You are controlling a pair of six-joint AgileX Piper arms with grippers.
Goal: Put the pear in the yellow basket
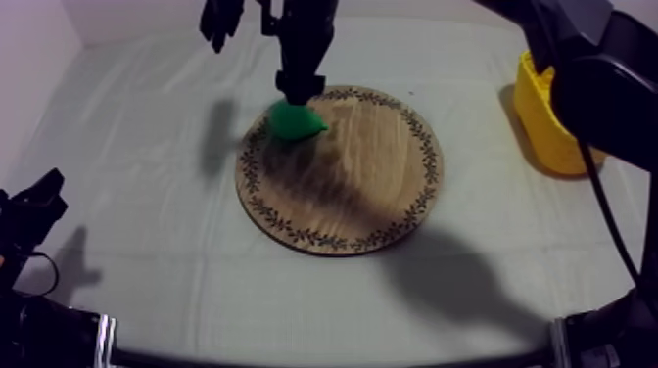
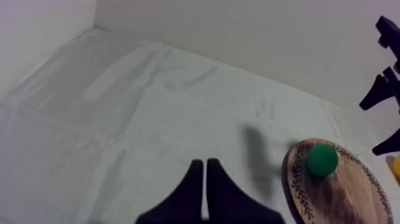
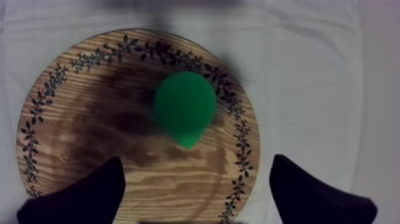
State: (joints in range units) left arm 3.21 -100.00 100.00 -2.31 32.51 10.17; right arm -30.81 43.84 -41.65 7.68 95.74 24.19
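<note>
**Pear on the board, right gripper poised over it**

The pear [image 1: 296,120] lay on the board [image 1: 377,181], close to the rim at about 11 o'clock. It was ungripped and resting on the wood. The right gripper [image 1: 299,86] hung just above it. In the right wrist view its jaws stood wide apart, touching nothing, with the pear ahead of the gap between them.

The basket [image 1: 540,122] stood at 3 o'clock from the board, well apart from it, partly behind the right arm. The left gripper [image 2: 204,161] sat out at 8 o'clock by the table's edge, jaws together on nothing.

By my reading, no step of the task was finished. The approach looked nearly complete. Closing on the pear, lifting it, carrying it toward 3 o'clock and releasing it into the basket all remained.
</note>
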